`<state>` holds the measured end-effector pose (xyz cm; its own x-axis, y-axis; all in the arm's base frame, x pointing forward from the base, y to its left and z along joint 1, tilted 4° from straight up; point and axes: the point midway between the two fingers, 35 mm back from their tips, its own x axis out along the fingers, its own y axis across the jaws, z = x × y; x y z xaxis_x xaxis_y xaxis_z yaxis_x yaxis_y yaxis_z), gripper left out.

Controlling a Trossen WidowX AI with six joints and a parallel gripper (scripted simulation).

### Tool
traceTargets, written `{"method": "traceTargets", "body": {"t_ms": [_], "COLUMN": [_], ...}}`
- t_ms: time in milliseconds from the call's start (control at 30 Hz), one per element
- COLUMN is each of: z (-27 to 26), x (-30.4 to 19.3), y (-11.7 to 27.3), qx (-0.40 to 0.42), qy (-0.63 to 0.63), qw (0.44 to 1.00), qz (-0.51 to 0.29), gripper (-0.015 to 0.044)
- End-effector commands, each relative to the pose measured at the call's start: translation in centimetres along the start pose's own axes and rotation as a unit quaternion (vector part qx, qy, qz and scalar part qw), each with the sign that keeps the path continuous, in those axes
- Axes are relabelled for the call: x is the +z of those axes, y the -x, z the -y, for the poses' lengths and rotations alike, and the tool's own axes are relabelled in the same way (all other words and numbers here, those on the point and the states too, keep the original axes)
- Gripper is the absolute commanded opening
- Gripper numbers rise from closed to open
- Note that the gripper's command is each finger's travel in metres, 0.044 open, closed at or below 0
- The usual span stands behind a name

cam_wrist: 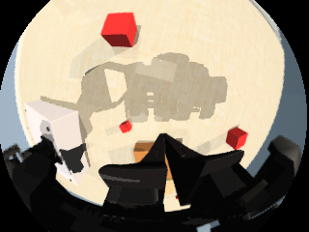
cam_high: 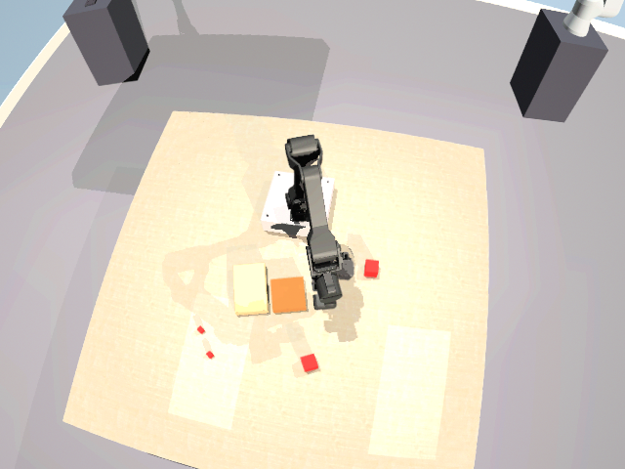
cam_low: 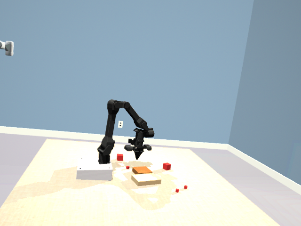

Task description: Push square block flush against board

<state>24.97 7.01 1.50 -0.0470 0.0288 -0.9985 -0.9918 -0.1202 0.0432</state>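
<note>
- Block (cam_high: pixel 288 295) (cam_low: pixel 142 170) (cam_wrist: pixel 143 152): orange, square and flat-topped, with straight sides and a darker flank in the exterior view.
- Board (cam_high: pixel 250 287) (cam_low: pixel 146 179): pale yellow, longer than the block, lying flat with a tan side face.
- Both lie on the wooden table (cam_high: pixel 429 201) (cam_low: pixel 73 206) (cam_wrist: pixel 193 39), long side of the board facing one side of the block. From the top, a narrow gap shows between them, so they look apart.
- Pincer (cam_high: pixel 324 301) (cam_low: pixel 137 158) (cam_wrist: pixel 162 135): fingers together, nothing clamped, tips pointing down above the table, past the block's side opposite the board.
- Red cube (cam_high: pixel 371 268) (cam_low: pixel 119 157) (cam_wrist: pixel 119 29): well apart from the block, on the pincer's side.
</note>
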Motion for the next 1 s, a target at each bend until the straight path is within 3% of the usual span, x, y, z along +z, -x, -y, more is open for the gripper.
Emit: {"method": "traceTargets", "body": {"t_ms": [0, 133, 300, 967], "z": [-0.2, -0.2, -0.2, -0.1], "x": [-2.2, -2.4, -2.4, -3.4], "y": [0.1, -0.2, -5.4, -5.4], "qx": [0.002, 0.002, 0.002, 0.002], "qy": [-0.003, -0.003, -0.003, -0.003], "qw": [1.000, 1.000, 1.000, 1.000], "qz": [0.000, 0.000, 0.000, -0.001], "gripper": [0.0000, 0.0000, 0.0000, 0.0000]}}
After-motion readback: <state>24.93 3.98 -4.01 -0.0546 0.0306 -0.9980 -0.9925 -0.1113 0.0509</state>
